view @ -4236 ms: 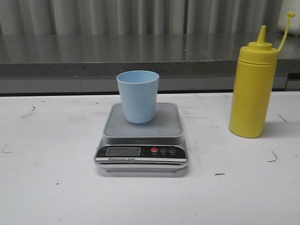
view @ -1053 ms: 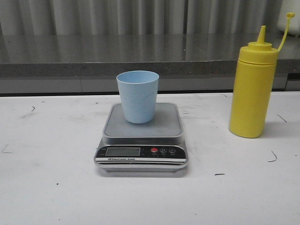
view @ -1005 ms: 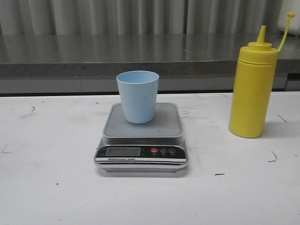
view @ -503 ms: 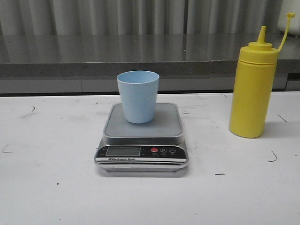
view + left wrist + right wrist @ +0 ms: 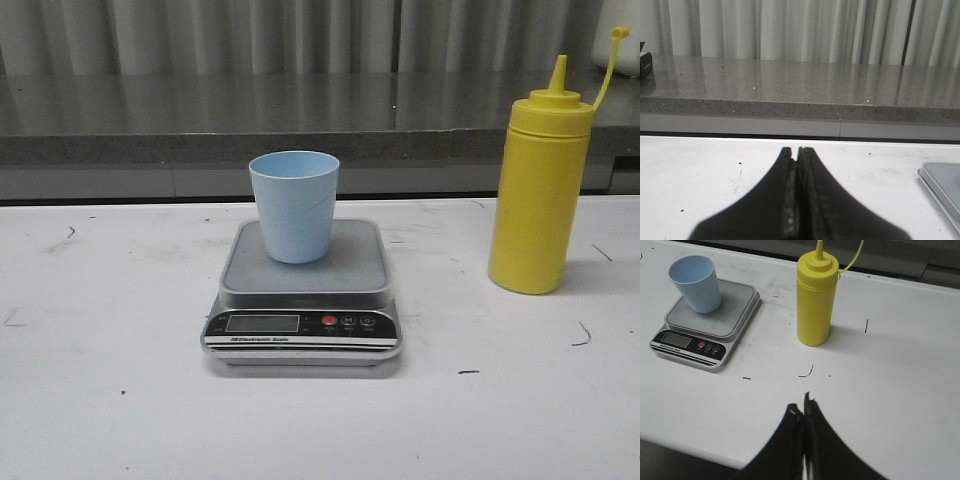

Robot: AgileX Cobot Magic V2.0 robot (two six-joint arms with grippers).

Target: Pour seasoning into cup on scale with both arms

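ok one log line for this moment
left gripper shut | right gripper shut | blue cup on scale | yellow squeeze bottle untouched

**Black tapering claws, nothing more of the robot in sight**

The front view shows no part of the robot. Each wrist view shows only the claw's two fingers. The left claw (image 5: 797, 150) is matte black: two broad fingers that flare wide at the base and narrow in a smooth curve to blunt tips, with a thin seam between them and slightly rough, greyish inner pad edges. The right claw (image 5: 802, 407) has the same black, curved, tapering shape, with a small pale glint on one tip. No cables, screws or markings show.
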